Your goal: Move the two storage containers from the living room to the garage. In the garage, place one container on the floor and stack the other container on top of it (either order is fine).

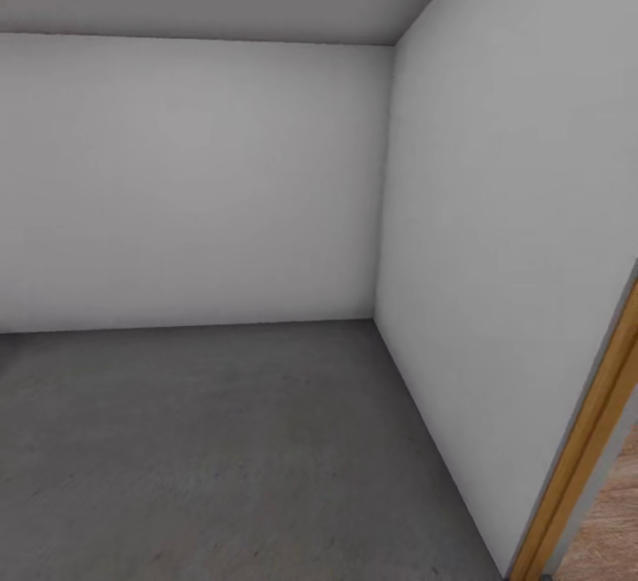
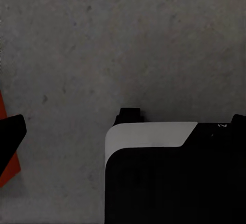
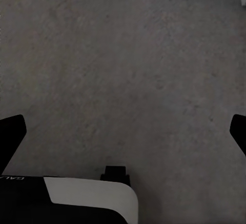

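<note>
A narrow orange-red sliver of one storage container (image 2: 4, 131) shows at the edge of the left wrist view, partly behind a black fingertip (image 2: 11, 131); I cannot tell whether it touches the finger or rests on the floor (image 2: 102, 44). My left gripper (image 2: 123, 126) is open, its fingertips far apart over dark grey floor. My right gripper (image 3: 123, 131) is open too, with nothing but floor (image 3: 128, 70) between its fingertips (image 3: 10, 131). The head view looks into a corner of the garage, with dark grey floor (image 1: 221, 439).
Two plain white walls (image 1: 195, 182) meet in a corner ahead and to the right. A wood-coloured door frame (image 1: 585, 448) stands at the lower right, with pale wood planks (image 1: 616, 528) beyond it. My own white and black base (image 2: 169, 172) shows under both wrists.
</note>
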Available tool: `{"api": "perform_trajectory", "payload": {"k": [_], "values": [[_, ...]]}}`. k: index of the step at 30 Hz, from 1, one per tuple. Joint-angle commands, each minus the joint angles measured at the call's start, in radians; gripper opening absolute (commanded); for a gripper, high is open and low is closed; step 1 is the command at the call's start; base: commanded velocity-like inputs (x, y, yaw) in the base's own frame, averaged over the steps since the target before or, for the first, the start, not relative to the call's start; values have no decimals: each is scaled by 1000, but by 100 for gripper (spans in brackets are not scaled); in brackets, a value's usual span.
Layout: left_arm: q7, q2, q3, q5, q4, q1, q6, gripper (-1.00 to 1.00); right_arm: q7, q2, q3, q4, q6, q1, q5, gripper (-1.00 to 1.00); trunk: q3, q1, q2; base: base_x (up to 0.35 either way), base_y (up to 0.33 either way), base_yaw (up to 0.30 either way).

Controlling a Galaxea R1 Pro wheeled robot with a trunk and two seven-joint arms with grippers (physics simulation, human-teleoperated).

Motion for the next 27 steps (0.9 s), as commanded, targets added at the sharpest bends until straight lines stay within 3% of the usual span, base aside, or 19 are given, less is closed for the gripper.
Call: {"api": "perform_trajectory", "payload": {"k": [1, 27], "values": [[3, 0, -9, 8, 2, -1, 1, 100, 4, -1, -5, 4, -6, -2, -2, 100, -1, 0, -1, 0, 0, 0], [4, 0, -9, 7, 1, -1, 1, 100, 3, 1, -5, 6, -6, 18, -3, 100, 22, 0, -1, 0, 0, -222]]}}
